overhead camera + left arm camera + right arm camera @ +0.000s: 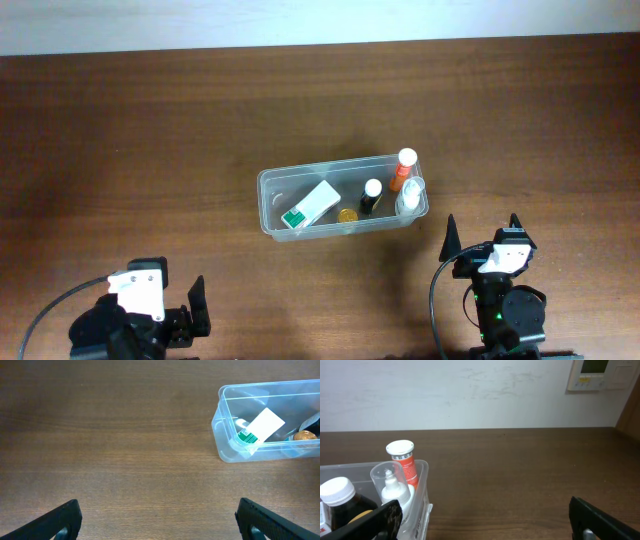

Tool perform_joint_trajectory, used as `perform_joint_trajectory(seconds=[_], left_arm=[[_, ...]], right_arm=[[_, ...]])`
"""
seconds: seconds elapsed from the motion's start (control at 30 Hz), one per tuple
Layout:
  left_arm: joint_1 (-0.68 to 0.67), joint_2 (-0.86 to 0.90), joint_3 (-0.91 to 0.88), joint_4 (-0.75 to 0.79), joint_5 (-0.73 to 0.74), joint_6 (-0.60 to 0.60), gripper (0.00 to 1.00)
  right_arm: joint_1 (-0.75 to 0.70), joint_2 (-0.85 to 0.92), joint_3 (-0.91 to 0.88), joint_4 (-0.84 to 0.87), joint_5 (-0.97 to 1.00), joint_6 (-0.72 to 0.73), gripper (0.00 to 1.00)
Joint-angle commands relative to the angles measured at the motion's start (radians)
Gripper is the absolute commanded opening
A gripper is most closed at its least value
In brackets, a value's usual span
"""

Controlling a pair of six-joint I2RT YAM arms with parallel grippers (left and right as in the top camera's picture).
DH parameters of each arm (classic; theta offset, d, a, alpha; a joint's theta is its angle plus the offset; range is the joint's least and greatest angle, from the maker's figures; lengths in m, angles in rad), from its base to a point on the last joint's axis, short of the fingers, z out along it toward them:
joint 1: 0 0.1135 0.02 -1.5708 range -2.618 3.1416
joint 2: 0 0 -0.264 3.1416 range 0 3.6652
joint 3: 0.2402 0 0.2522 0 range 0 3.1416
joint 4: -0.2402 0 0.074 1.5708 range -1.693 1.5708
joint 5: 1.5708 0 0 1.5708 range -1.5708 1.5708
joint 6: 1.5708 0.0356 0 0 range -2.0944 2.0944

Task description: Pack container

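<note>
- Grippers first: the left gripper (159, 520) stands spread wide with nothing between its fingers, and the right gripper (482, 237) is likewise wide apart and empty.
- We find the container (283, 190) near the middle of the worktop (140, 120), upright. Its long axis runs side to side, with the right end turned a little toward the far edge.
- Inside it we see a white box (310, 207) with a green label leaning in the left half. A dark bottle (371, 195), an orange tube (404, 168) and a clear bottle (408, 196) stand toward the right end. Beside the dark bottle is a small gold round thing (347, 215) that we cannot name.
- One relation matters most: the container's right end lies ahead and to the left of the right gripper, near it. From the left gripper it lies ahead and to the right, well apart.
- We judge the right arm the nearer for any next reach, and it would meet the short end wall first, not the long side.
- We judge the packing far along, since every item we can see is inside the container.
</note>
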Motion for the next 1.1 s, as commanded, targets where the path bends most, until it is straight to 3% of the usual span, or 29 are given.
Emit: perform_joint_trajectory(seconds=[0.0, 0.6, 0.83, 1.07], left_arm=[[0.003, -0.005, -0.006, 0.005, 0.010, 0.016, 1.00], [-0.023, -0.019, -0.009, 0.050, 0.007, 0.021, 1.00], [-0.167, -0.090, -0.188, 0.291, 0.006, 0.152, 0.99], [-0.190, -0.267, -0.557, 0.708, 0.012, 0.153, 0.99]], right_arm=[[0.009, -0.001, -0.010, 0.001, 0.009, -0.007, 0.98], [0.009, -0.001, -0.010, 0.001, 0.009, -0.007, 0.98], [0.009, -0.001, -0.010, 0.000, 0.009, -0.007, 0.98], [0.009, -0.001, -0.010, 0.000, 0.009, -0.007, 0.98]])
